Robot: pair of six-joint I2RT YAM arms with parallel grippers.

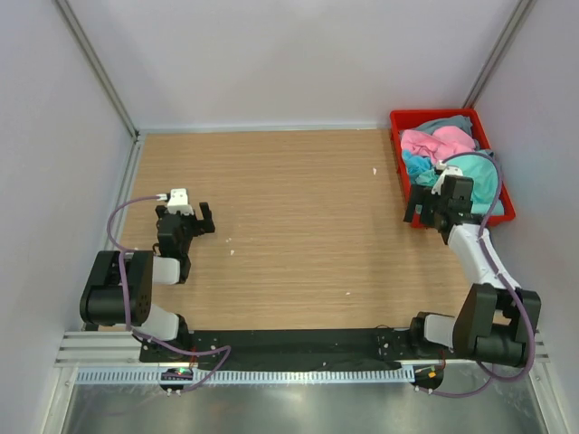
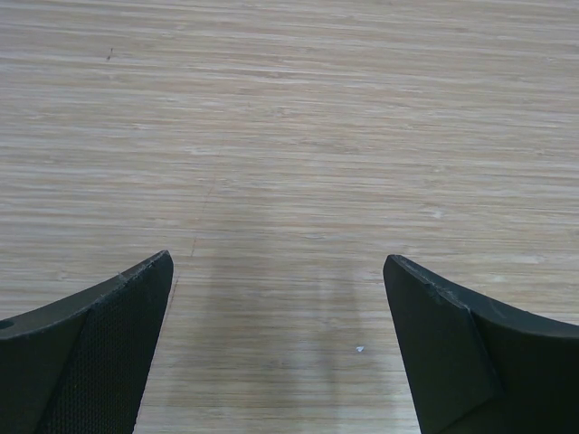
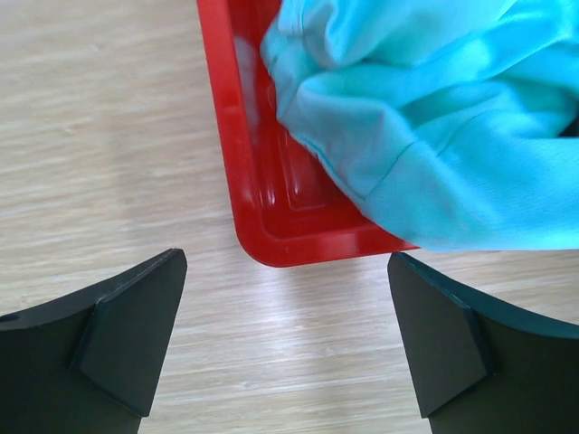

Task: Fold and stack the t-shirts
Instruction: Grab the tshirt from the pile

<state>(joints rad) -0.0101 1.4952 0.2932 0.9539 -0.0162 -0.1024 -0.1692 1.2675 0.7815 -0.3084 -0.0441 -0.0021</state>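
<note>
While both arms hang over the wooden table (image 1: 298, 226), one red bin (image 1: 398, 155) sits at its far right. Four t-shirts are piled inside: one pink (image 1: 434, 142), one turquoise-blue (image 1: 418, 168), one grey-blue (image 1: 447, 121) and one teal-green (image 1: 485, 177). The left gripper (image 1: 185, 217) and right gripper (image 1: 431, 206) are spread wide, holding nothing.

A pale wood-grain tabletop (image 1: 298, 217) fills the scene, enclosed by plain whitish walls (image 1: 289, 54), with a metal post (image 1: 95, 63) slanting up at the far left corner. A red plastic bin (image 1: 399, 167) sits at the tabletop's far right corner. In the right wrist view its rounded corner rests flat on the wood, and its glossy inner floor shows moulded ridges. A few tiny white specks (image 1: 374, 170) dot the wood.
</note>
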